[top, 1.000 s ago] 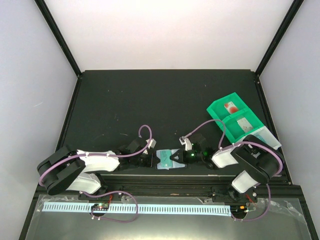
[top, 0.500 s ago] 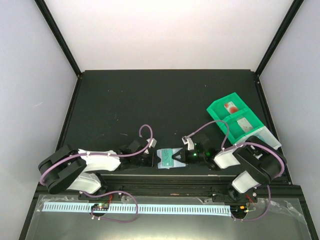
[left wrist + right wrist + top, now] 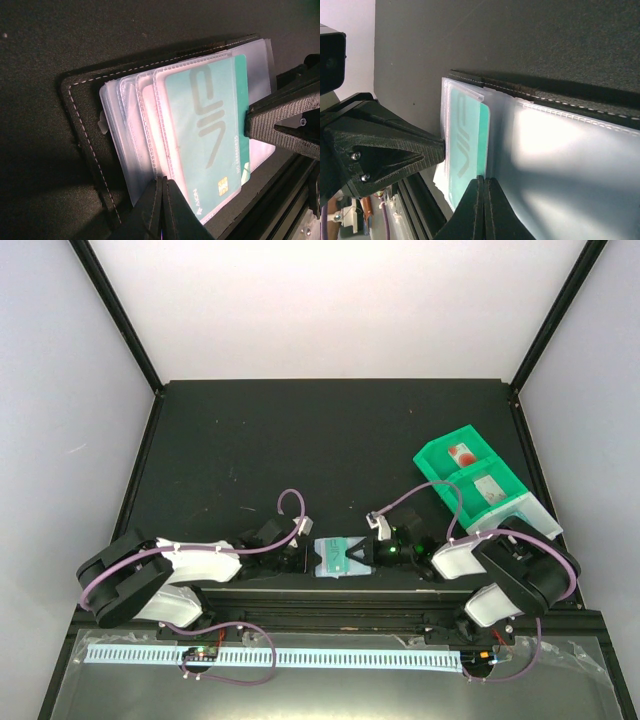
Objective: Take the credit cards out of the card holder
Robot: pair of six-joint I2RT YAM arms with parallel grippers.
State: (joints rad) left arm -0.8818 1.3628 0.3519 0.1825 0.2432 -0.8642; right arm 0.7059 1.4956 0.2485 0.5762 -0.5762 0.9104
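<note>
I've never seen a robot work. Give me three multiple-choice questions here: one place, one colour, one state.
1. Where is the card holder? A) between the left claw and right claw B) far back corner C) lifted high overhead
2. What colour is the front card? A) red B) yellow C) teal
3. The card holder is: A) snapped shut B) open, clear sleeves fanned C) upside down

1 A: a claw meets it from each side. 2 C: teal shows in both wrist views. 3 B: sleeves spread over the black cover.
</note>
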